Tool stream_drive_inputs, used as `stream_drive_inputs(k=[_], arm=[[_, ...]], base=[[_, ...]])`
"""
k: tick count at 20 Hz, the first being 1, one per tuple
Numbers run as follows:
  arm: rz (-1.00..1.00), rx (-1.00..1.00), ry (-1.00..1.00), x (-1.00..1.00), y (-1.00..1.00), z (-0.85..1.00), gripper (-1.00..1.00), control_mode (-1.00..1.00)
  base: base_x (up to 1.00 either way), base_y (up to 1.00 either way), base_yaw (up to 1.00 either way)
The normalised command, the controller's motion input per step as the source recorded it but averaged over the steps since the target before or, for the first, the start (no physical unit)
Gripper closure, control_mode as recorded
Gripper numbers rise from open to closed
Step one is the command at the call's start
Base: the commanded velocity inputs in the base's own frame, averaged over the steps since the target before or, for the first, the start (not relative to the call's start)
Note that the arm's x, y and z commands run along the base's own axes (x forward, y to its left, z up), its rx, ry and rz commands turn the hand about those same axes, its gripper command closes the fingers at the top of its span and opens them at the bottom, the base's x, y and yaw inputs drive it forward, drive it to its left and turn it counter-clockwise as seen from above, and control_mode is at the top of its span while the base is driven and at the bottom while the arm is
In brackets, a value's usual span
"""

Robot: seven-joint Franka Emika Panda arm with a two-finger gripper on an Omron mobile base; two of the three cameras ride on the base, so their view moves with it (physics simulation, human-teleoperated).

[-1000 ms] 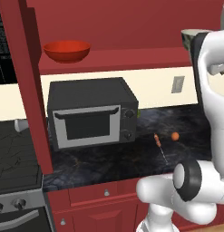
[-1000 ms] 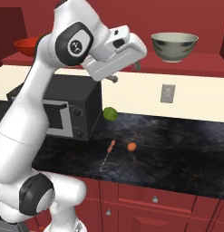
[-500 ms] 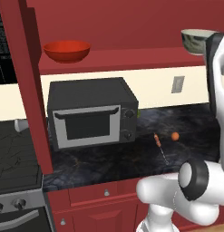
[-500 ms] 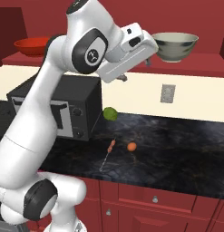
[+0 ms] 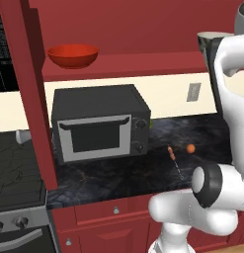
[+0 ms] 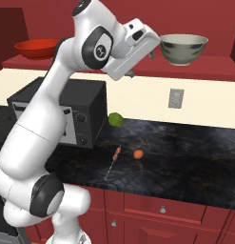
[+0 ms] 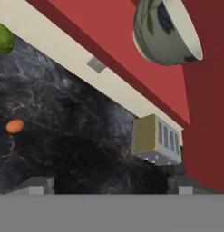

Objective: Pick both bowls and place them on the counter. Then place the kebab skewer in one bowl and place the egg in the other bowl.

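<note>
left base: white arm rising at right; glossy red bowl sitting on red shelf | right base: arm reaching high, fingers spread open beside cream-grey bowl; metal kebab skewer and orange egg lying on black marbled surface | hand: bowl hanging upper right, egg lying left.

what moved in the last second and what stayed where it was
The hand rose and swung right, toward the pale bowl on the shelf; it's beside the bowl now, open, holding nothing. The red bowl stayed on its shelf, and the skewer, egg and lime stayed on the counter.
</note>
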Motion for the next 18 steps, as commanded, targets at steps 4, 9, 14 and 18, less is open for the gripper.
stream_drive_inputs(k=[4,9,14,18], arm=[[0.00,-0.09,0.01,0.55,0.01,0.16,-1.00,-1.00],[0.04,-0.04,-0.04,0.35,0.00,0.10,-1.00,-1.00],[0.06,-0.03,-0.05,0.20,0.00,0.17,-1.00,-1.00],[0.03,-0.02,0.00,0.34,0.00,0.01,-1.00,-1.00]], base=[[0.00,0.00,0.00],[0.00,0.00,0.00],[0.00,0.00,0.00],[0.00,0.00,0.00]])
